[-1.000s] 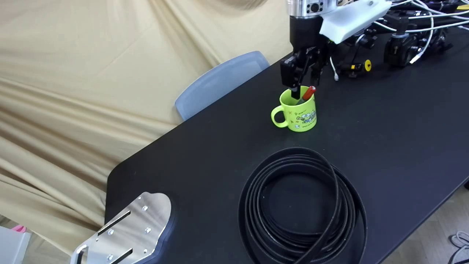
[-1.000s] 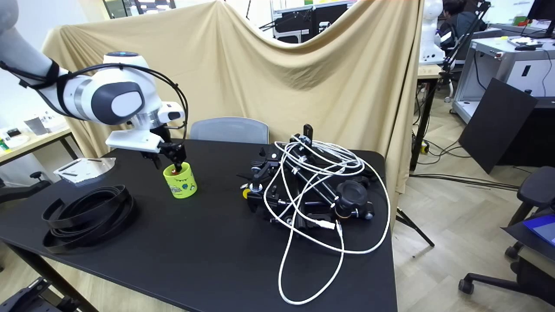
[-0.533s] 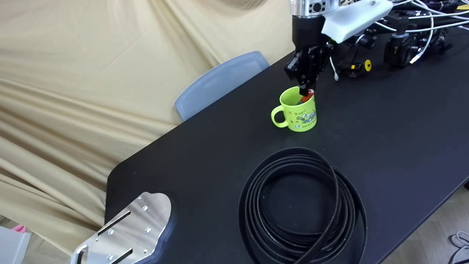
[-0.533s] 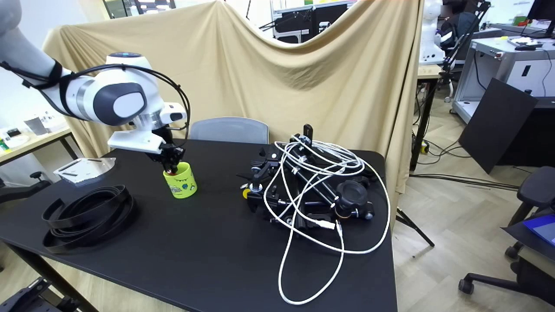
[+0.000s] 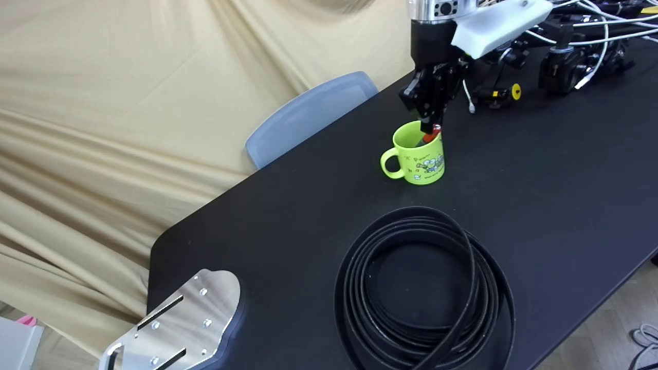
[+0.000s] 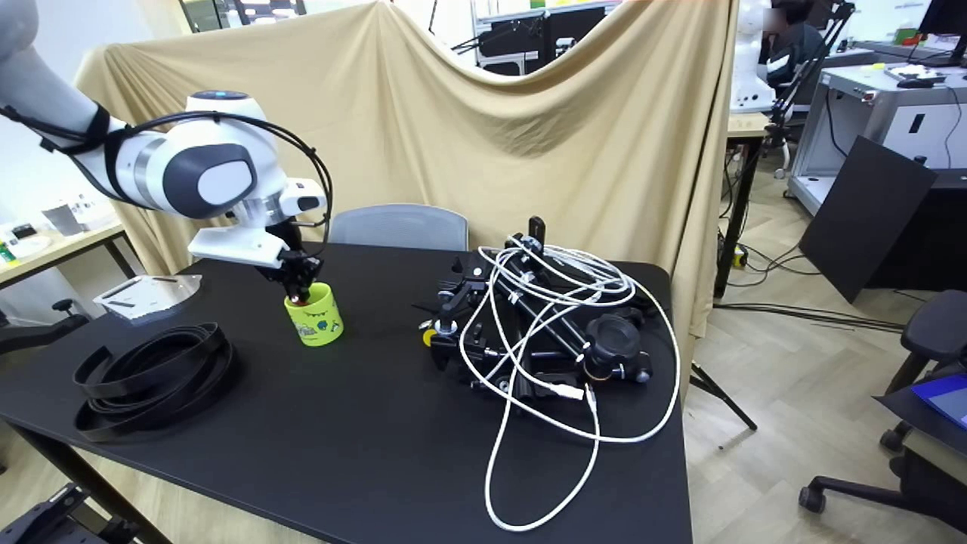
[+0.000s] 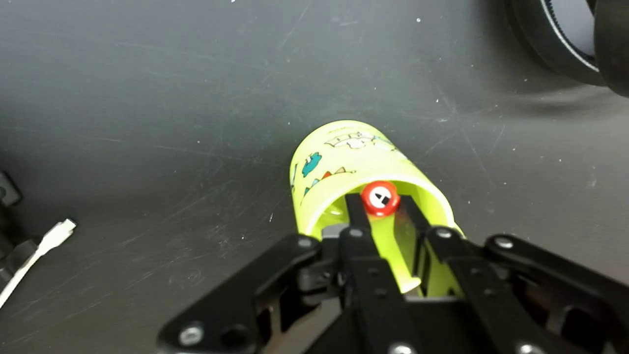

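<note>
A yellow-green mug (image 5: 421, 167) with cartoon prints stands upright on the black table (image 5: 288, 231), its handle toward the left in that exterior view. Inside it leans a marker with a red end (image 7: 381, 198), which bears a white disc with a black mark. My gripper (image 7: 382, 202) reaches down to the mug's mouth, shut on the red end, with one black finger (image 7: 355, 209) on each side. The lower part of the marker is hidden in the wrist view. In an exterior view the mug (image 6: 321, 325) shows below the fingers, and only a speck of red is visible.
A coil of black strap (image 5: 354, 288) lies near the mug. Farther off is a slotted metal plate (image 5: 180, 329). Black camera mounts (image 6: 613, 340) tangled with white cables (image 6: 566, 391) lie on the table's other side. A grey chair back (image 6: 400, 227) rises behind the table edge.
A second ago the jaws stood apart around the marker; they have closed on its red end, and the hand has shifted slightly. The mug has stayed in place. Little differs over the last half second.
</note>
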{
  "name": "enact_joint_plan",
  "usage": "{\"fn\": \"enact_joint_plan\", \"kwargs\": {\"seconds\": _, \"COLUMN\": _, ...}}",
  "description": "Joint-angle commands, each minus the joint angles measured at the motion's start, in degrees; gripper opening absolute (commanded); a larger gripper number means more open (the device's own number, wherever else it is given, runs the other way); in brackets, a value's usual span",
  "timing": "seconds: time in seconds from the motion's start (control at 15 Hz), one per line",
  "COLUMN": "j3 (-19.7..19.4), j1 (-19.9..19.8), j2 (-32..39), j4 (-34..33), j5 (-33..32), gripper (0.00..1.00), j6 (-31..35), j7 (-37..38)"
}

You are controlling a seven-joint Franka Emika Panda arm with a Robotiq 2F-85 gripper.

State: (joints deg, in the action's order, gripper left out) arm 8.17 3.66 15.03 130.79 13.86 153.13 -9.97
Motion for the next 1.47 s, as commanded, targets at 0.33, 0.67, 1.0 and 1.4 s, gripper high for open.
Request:
{"fn": "enact_joint_plan", "kwargs": {"seconds": 0.33, "j3": 0.14, "j1": -0.02, "j2": -8.99, "j4": 1.18, "j5": 0.85, "gripper": 0.05, "j6": -7.66, "j7": 2.38}}
{"fn": "enact_joint_plan", "kwargs": {"seconds": 0.67, "j3": -0.9, "j1": 0.82, "j2": -15.79, "j4": 2.57, "j5": -2.5, "gripper": 0.05, "j6": -8.77, "j7": 6.41}}
{"fn": "enact_joint_plan", "kwargs": {"seconds": 1.0, "j3": -1.81, "j1": 0.33, "j2": -20.62, "j4": 6.01, "j5": -6.13, "gripper": 0.05, "j6": -7.67, "j7": 11.33}}
{"fn": "enact_joint_plan", "kwargs": {"seconds": 1.4, "j3": -4.04, "j1": -0.78, "j2": -23.41, "j4": 13.41, "j5": -4.88, "gripper": 0.05, "j6": -0.15, "j7": 13.39}}
